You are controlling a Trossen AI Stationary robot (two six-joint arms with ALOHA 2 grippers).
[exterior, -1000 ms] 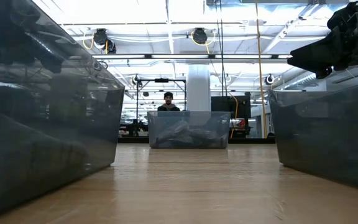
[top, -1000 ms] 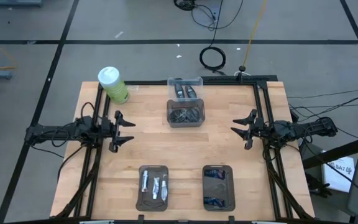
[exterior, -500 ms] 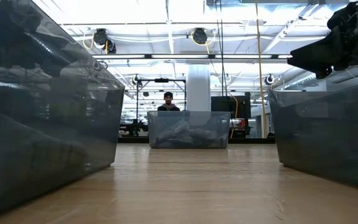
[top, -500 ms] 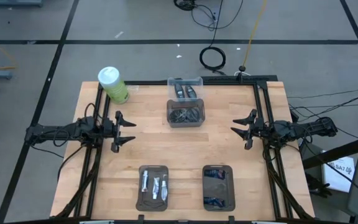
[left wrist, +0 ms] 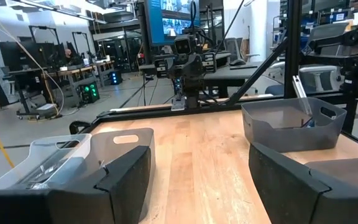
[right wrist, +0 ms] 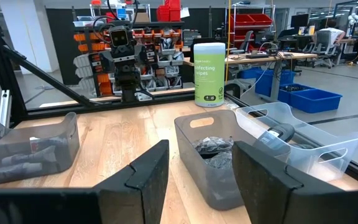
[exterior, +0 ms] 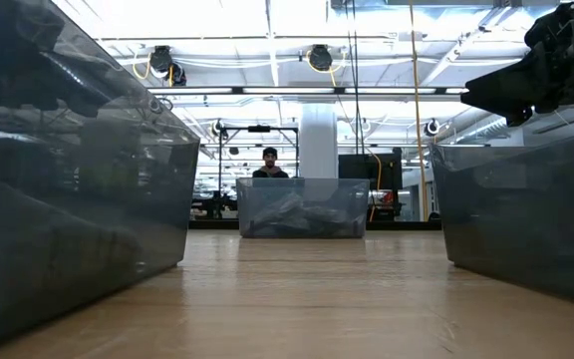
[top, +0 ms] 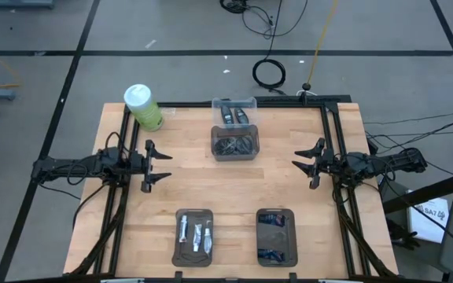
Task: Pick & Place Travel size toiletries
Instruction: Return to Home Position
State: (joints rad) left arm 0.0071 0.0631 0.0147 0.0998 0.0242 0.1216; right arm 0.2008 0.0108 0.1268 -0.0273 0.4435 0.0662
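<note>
While only the left gripper has turned slightly across the last second, both arms now parked and motionless, entries stand thus, near to far

1. Left tray [top: 194,211], near edge of tabletop [top: 281,181]: white tubes [top: 196,234] lying inside, side by side.
2. Right tray [top: 277,211], well apart from the first: dark blue tubes [top: 271,253] inside.
3. Left gripper [top: 157,163], mid-tabletop at the left edge: fingers [left wrist: 126,177] spread wide, holding nothing.
4. Right gripper [top: 305,163], mid-tabletop at the right edge, facing its twin: fingers [right wrist: 148,174] only partly open, holding nothing.
5. Grey bin [top: 214,143], centre, beyond the grippers: dark items [top: 236,143] heaped inside, kind not clear.
6. Clear bin [top: 234,99], touching the grey bin's far side: dark bottles [top: 234,115] inside.
7. Green bottle [top: 142,107], far left corner, upright.

Remark: the stillness suggests both arms have settled at home. With nothing carried and no toiletry loose on the tabletop, the white-tube run appears done. Whether the far bins' contents are still to be moved cannot be judged
</note>
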